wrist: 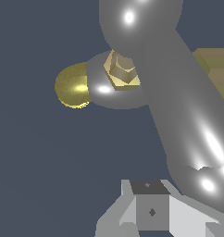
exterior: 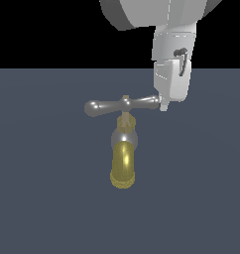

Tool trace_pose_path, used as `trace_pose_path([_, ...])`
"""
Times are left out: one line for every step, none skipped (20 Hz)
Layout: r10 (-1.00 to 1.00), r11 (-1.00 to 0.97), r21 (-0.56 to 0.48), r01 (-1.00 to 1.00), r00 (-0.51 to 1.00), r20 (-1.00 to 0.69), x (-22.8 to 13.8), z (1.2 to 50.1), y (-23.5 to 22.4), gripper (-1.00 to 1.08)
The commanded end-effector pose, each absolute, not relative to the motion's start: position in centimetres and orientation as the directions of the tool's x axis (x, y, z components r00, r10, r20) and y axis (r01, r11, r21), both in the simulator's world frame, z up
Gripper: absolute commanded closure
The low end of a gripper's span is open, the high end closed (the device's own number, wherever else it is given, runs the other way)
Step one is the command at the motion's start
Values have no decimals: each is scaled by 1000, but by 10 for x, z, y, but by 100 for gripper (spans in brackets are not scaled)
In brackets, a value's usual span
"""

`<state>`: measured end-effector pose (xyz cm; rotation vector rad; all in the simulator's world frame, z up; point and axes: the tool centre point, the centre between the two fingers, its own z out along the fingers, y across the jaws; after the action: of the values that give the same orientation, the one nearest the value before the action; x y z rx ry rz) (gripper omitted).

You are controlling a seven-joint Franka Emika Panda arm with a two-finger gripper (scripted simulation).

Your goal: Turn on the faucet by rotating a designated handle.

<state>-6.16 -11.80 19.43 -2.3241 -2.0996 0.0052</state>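
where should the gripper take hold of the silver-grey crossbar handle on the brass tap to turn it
Probably the rounded bulb at an arm's tip, farthest from the small brass centre hub, for most leverage. The glossy silver-grey crossbar handle lies level above the brass-spouted faucet, so come from above. The white gripper is already at the bulb on the exterior view's right.

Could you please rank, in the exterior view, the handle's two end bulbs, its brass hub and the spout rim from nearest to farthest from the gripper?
1. Right bulb, at the gripper.
2. Brass hub, mid-crossbar.
3. Left bulb, the far end on the exterior view's left.
4. Spout rim, lowest, below the faucet body.
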Motion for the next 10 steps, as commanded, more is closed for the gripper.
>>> trace_pose_path([995, -102, 0, 995, 102, 0, -52, 196, -121, 108])
trace_pose_path([995, -102, 0, 995, 102, 0, -49, 196, -122, 108])
trace_pose_path([995, -102, 0, 995, 102, 0, -47, 196, -122, 108])
trace_pose_path([995, -102, 0, 995, 102, 0, -44, 196, -123, 108])
trace_pose_path([995, -102, 0, 995, 102, 0, -42, 196, -124, 108])
trace_pose_path([995, -102, 0, 995, 102, 0, -42, 196, -124, 108])
trace_pose_path([994, -111, -8, 994, 111, 1, -48, 194, -127, 108])
trace_pose_path([994, -111, -8, 994, 111, 1, -44, 194, -125, 108])
trace_pose_path([994, -110, -7, 994, 110, 1, -41, 194, -123, 108])
trace_pose_path([994, -110, -7, 994, 110, 1, -38, 194, -121, 108])
